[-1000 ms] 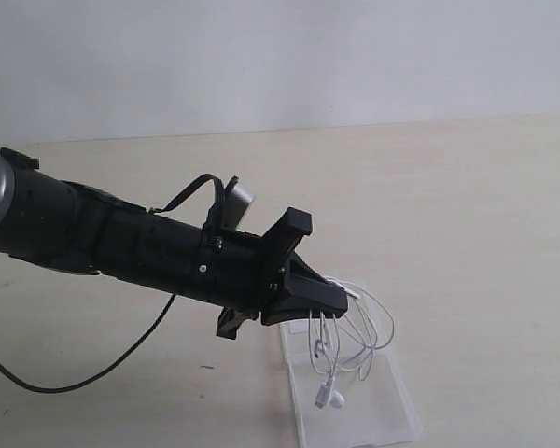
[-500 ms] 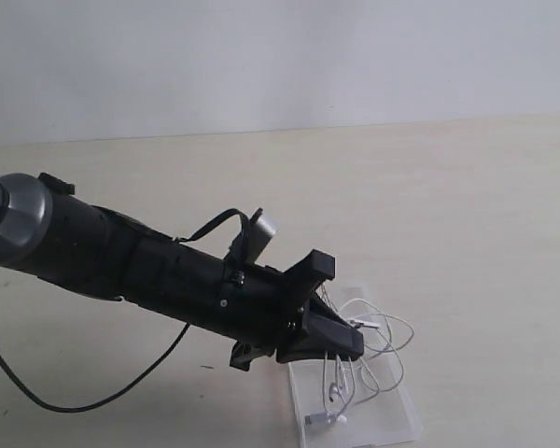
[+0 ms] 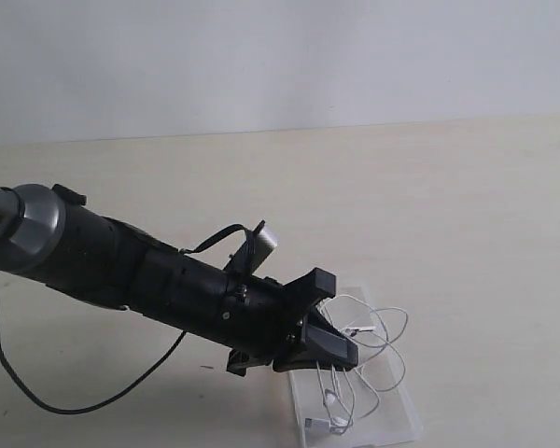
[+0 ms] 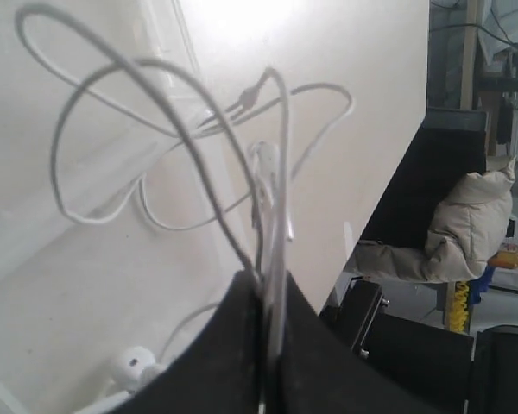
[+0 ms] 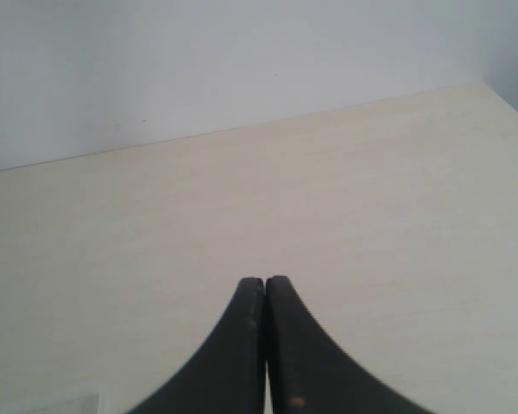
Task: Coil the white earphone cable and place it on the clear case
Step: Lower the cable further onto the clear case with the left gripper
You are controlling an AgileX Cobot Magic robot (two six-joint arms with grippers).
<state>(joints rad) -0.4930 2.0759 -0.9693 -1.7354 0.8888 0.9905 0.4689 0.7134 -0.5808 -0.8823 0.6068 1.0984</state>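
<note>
The white earphone cable (image 3: 378,350) hangs in loose loops from my left gripper (image 3: 347,355), which is shut on a bunch of its strands just above the clear case (image 3: 401,420). Its lower loops and an earbud (image 3: 330,398) rest on the case. The left wrist view shows the cable (image 4: 155,103) looping out from the shut left gripper (image 4: 266,289), an earbud (image 4: 131,364) lying on the case (image 4: 43,285) below. In its own wrist view my right gripper (image 5: 265,283) is shut and holds nothing, over bare table; the exterior view does not show it.
The pale wooden table (image 3: 448,205) stretches to a white wall behind. My left arm's black cable (image 3: 37,397) trails over the table at the left. The case sits near the table's front edge.
My left gripper has moved right and down with the cable, bringing the loops lower onto the clear case. The right gripper has not moved.
</note>
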